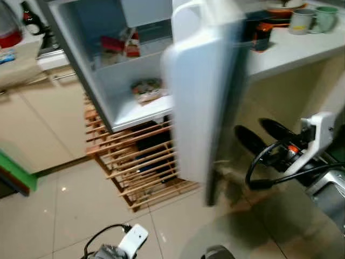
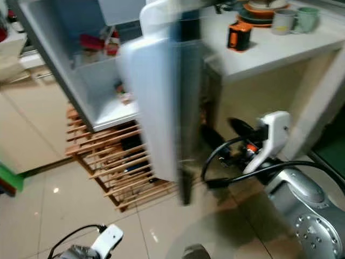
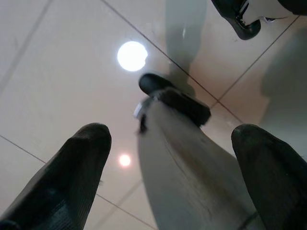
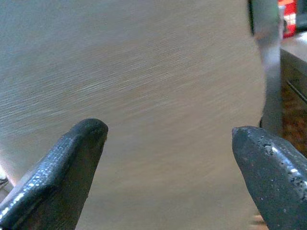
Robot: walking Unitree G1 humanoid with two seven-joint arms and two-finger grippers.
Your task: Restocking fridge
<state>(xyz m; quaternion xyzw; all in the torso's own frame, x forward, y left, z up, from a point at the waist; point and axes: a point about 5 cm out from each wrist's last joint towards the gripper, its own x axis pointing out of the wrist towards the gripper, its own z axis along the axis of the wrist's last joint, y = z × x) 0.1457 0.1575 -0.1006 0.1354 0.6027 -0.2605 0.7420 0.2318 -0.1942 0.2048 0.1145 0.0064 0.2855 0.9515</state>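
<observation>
My right pincer point(image 1: 257, 134), spread wide and empty, faces the blurred white fridge door point(image 1: 200, 91); a careless reach could knock it shut. Left pincer point(image 3: 168, 158), equally splayed, holds nothing.

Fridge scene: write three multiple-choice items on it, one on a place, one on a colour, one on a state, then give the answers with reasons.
1. Where does the fridge stand?
A. on a wooden rack
B. on the counter
C. on a chair

2. What colour is the mug at the counter's far end?
A. red
B. green
C. black

3. How is the fridge door?
A. shut
B. taken off
C. open

Answers: 1 A, the slatted wooden rack sits under the fridge. 2 B, the mug is pale green. 3 C, the shelves show, with the right pincer, fingers apart, near the door.
</observation>
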